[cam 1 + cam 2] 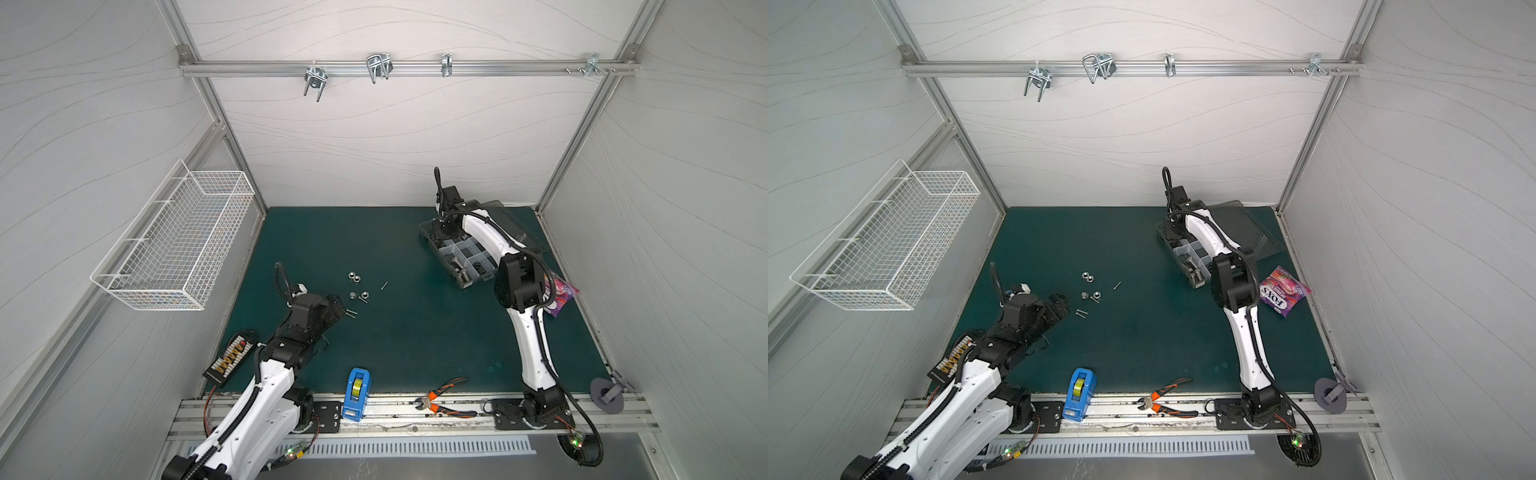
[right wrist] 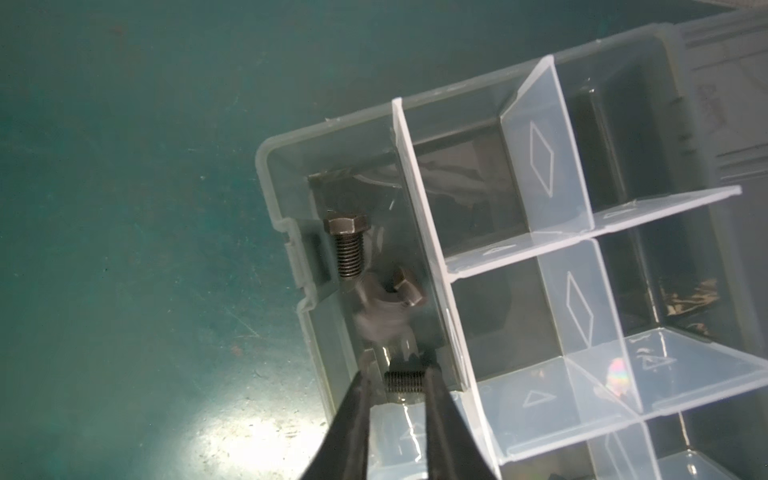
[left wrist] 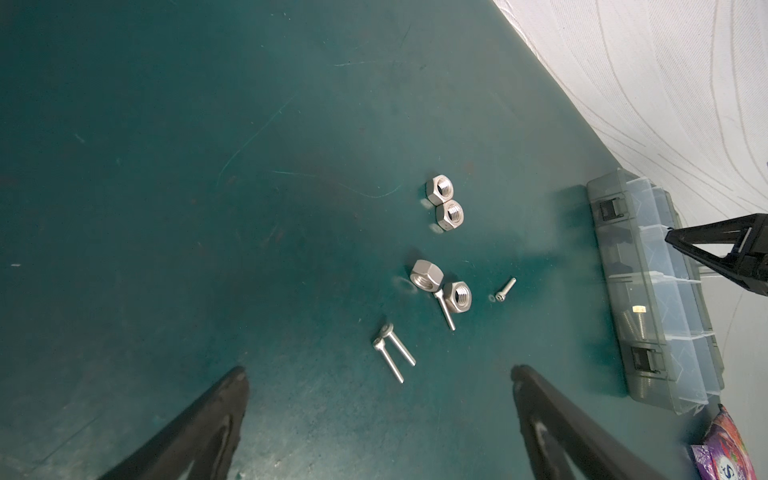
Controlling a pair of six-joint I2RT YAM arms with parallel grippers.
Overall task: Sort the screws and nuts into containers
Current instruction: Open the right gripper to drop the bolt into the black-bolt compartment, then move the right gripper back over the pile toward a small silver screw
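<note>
Several silver nuts (image 1: 352, 296) (image 3: 427, 277) and thin silver screws (image 1: 351, 312) (image 3: 392, 353) lie loose on the green mat in both top views. My left gripper (image 1: 343, 311) (image 3: 378, 374) hovers just short of the nearest pair of screws, wide open and empty. The containers are compartments of a clear grey organizer box (image 1: 465, 283) (image 1: 1196, 282) (image 2: 266, 166) at the back right, with its lid open. My right gripper (image 1: 441, 232) (image 2: 399, 370) hangs over a corner compartment, jaws slightly apart. A hex bolt (image 2: 348, 245) lies there. A blurred bolt (image 2: 386, 307) is in motion beside it. A threaded shank (image 2: 403, 382) shows between the fingers.
A white wire basket (image 1: 178, 241) hangs on the left wall. Along the front edge lie a blue tape dispenser (image 1: 356, 392) and orange-handled pliers (image 1: 442, 399). A purple candy bag (image 1: 1285, 291) sits right of the box. A black terminal strip (image 1: 232, 359) lies beside the left arm.
</note>
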